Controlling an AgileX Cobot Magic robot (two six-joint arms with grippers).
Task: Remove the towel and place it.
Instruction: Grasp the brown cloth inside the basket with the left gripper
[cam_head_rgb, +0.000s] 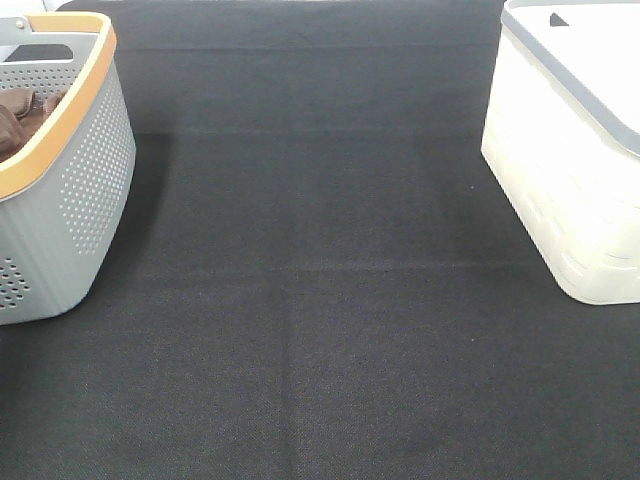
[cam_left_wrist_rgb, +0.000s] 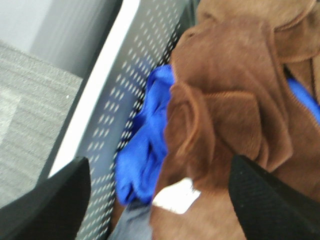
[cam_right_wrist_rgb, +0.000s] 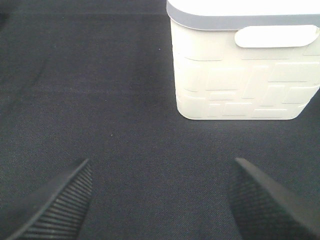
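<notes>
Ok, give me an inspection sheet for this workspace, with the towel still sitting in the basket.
Surface: dark woven table cover, lying flat.
Job's things: towel, reddish-brown, bunched inside the grey basket; its white tag is showing.
Clutter: blue cloth wedged between the towel and the basket's perforated wall; white bin stands apart at the right.
Grippers: left gripper open, over the towel, holding nothing; right gripper open, over the table cover, facing the white bin.
Cables: nothing seen.
Surroundings: grey floor outside the basket.
</notes>
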